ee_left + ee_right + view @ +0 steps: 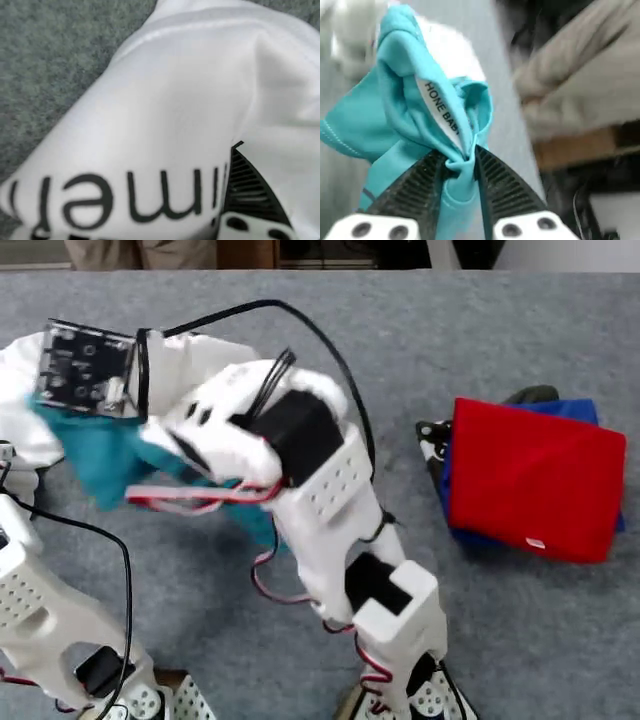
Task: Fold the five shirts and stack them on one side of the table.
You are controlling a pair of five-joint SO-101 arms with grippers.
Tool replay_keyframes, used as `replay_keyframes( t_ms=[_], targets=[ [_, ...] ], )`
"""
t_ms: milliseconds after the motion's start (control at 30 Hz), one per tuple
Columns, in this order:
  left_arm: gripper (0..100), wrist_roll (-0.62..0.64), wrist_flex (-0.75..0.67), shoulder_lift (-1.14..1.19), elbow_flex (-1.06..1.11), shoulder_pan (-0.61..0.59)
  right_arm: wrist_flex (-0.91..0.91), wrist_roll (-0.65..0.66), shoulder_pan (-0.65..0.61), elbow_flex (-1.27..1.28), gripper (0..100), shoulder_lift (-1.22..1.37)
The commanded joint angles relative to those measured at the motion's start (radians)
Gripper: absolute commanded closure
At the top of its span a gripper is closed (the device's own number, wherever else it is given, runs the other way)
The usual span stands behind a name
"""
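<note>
- The grey table [480, 330] is the largest thing seen from above.
- The right arm [320, 490] rises from its base at about 6 o'clock and leans across the middle toward 10 o'clock.
- The left arm [35, 610] stands at 7 to 8 o'clock and runs up along the table's 9 o'clock edge.
- A folded red shirt [535, 480] lies at 3 o'clock, well apart from both arms. It is the top of a stack.
- A white shirt [20, 425] lies loose and unfolded at 9 to 10 o'clock, partly hidden by the teal one. In the left wrist view, the white shirt [175, 115] lies rumpled on the grey surface, with dark lettering across it.
- A teal shirt [95, 455] hangs from the right gripper at 9 o'clock, lifted above the table.
- A blue shirt [575, 408] lies under the red one, peeking out at the stack's edges.
- A black-and-white patterned garment [432, 440] pokes out of the stack's 9 o'clock side.
- The right gripper [461, 161] is pinching a fold of the teal shirt [395, 105] close to its sewn-in label. The cloth is gathered into a crumpled bundle beyond the tips.
- The left gripper [248, 192] is against the white shirt. It is partly open.
</note>
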Motion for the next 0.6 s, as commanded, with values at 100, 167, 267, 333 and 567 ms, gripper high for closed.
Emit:
replay_keyframes(
  t_ms=[100, 167, 267, 333, 567],
  targets=[
    [74, 0.003, 0.006, -0.008, -0.046, -0.003, -0.353, -0.206, 0.031, 0.008, 99.4, -0.076],
    [74, 0.003, 0.006, -0.008, -0.046, -0.003, -0.394, -0.262, 0.076, 0.019, 99.4, -0.076],
    [74, 0.003, 0.006, -0.008, -0.046, -0.003, -0.381, -0.339, 0.156, 0.079, 99.4, -0.076],
    [74, 0.003, 0.006, -0.008, -0.046, -0.003, -0.341, -0.368, 0.214, 0.143, 99.4, -0.076],
    [74, 0.003, 0.008, -0.008, -0.044, -0.003, -0.192, -0.37, 0.437, 0.498, 99.4, -0.077]
  ],
)
